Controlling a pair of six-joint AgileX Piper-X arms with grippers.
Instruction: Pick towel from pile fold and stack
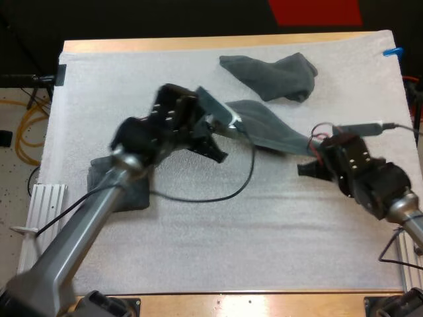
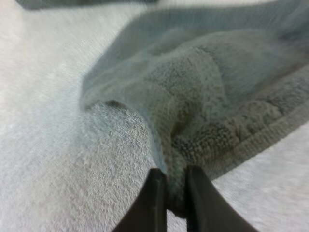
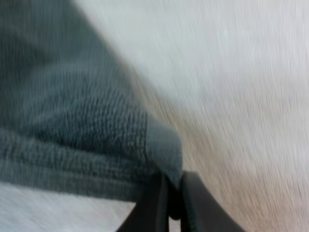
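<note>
Nearest the camera the wooden tabletop (image 1: 231, 300) edges a white mat (image 1: 264, 244). What looks like a folded towel (image 1: 135, 197) lies on the mat's left side, partly under the left arm. Farther in, the held towel (image 1: 268, 132) stretches across the middle of the mat between the two arms. The left gripper (image 1: 228, 122) has its fingers clenched on one hemmed corner, and the right gripper (image 1: 310, 158) pinches the opposite end, its fingers closed tight on a small tuck of cloth. Farthest back, a crumpled towel (image 1: 271, 76) sits well apart, near the far edge. The held cloth looks light, soft and thoroughly limp, so it will sag and bunch wherever it is unsupported. Its nubby terry surface should grip well rather than slip. The thick hem at the corners seems the best place to hold, since a pinch there keeps an edge taut for a clean fold, while a mid-cloth grab would only gather folds.
</note>
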